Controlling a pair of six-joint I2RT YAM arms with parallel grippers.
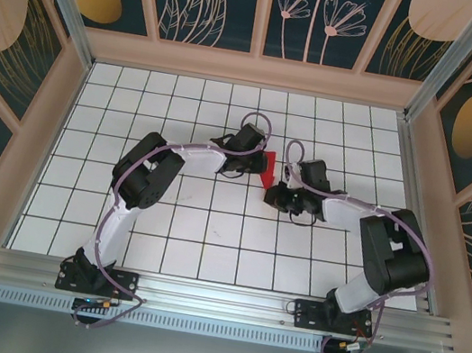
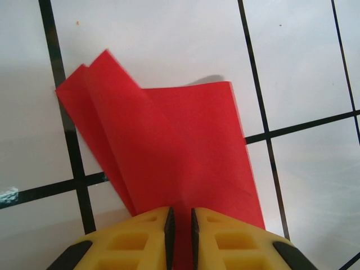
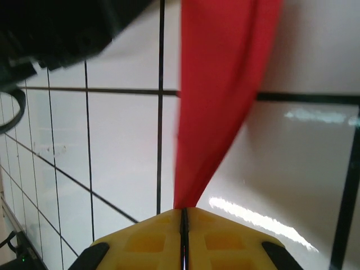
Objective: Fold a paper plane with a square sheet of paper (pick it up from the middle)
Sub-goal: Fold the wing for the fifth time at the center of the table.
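Seemingly pinched paper, left hand, right hand

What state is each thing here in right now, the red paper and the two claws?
square sheet of paper: folded over itself in creased layers, pinched by the right gripper, not a finished plane.
left gripper: part open at the paper's edge, a sliver of red between its fingers.
right gripper: shut on the paper's narrow end.
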